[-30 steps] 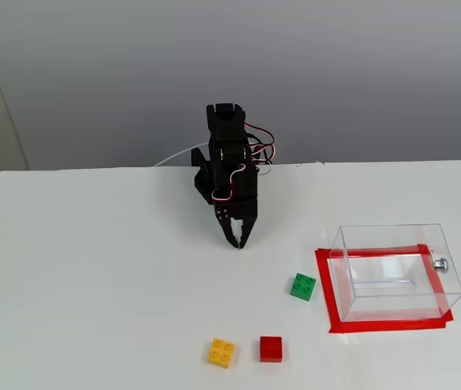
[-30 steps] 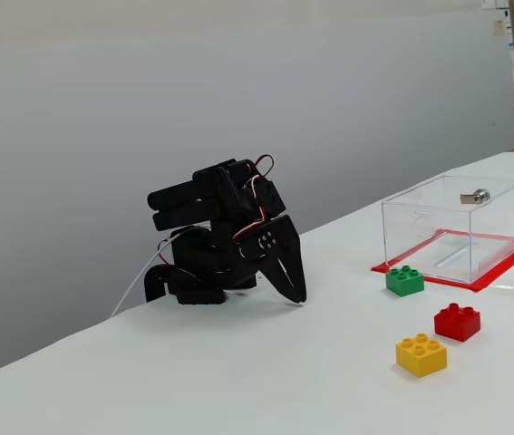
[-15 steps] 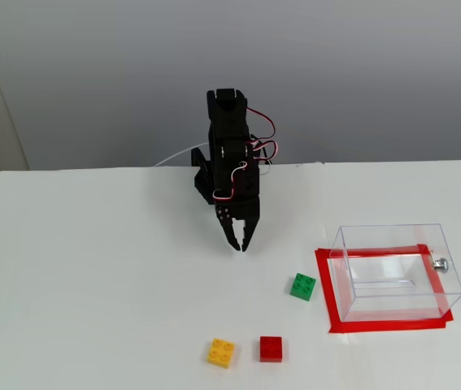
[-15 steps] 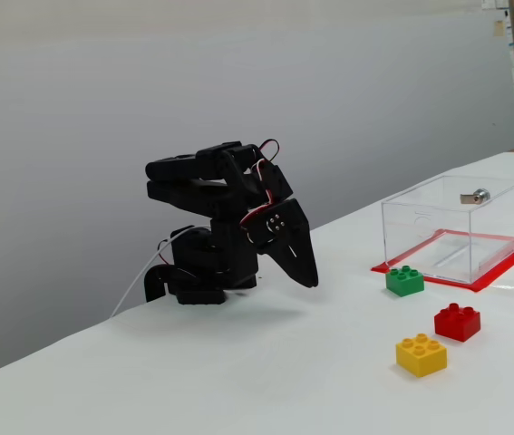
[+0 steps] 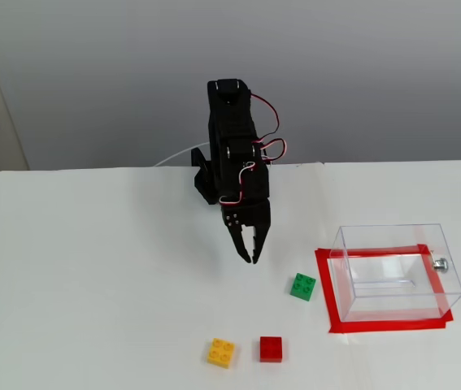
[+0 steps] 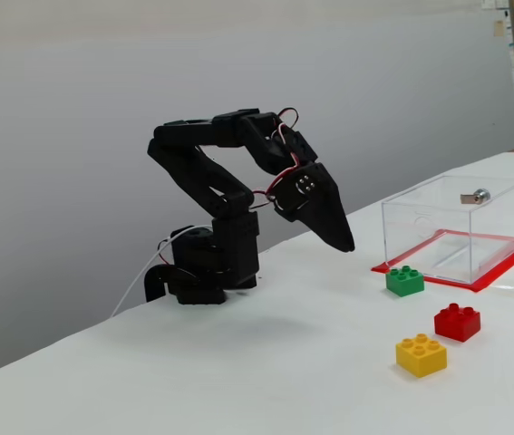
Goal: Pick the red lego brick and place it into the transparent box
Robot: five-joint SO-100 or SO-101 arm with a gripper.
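Nearest the camera in a fixed view, the red lego brick (image 5: 271, 348) sits flat on the white worktop (image 5: 92, 284), studs up, with a yellow brick (image 5: 221, 353) just beside it on its left. In the other fixed view the red lego brick (image 6: 457, 322) lies behind and to the right of the yellow brick (image 6: 421, 354). A little farther back a green brick (image 5: 302, 286) lies near the corner of a red tape frame (image 5: 328, 301) on which the transparent box (image 5: 394, 272) stands, its small silver knob (image 5: 440, 262) on the right wall. The box holds nothing. Beyond the bricks the black arm (image 5: 230, 154) reaches forward and down, and the hand (image 5: 253, 258) hangs in the air above the worktop, well apart from the red brick, which lies nearer the camera and slightly to the right of it. The side-on fixed view shows the hand (image 6: 345, 246) pointing down toward the bricks, its tips drawn together to a point and gripping nothing. Red and white wires (image 5: 267, 146) loop along the arm. Behind the worktop stands a plain grey wall (image 5: 376, 73).
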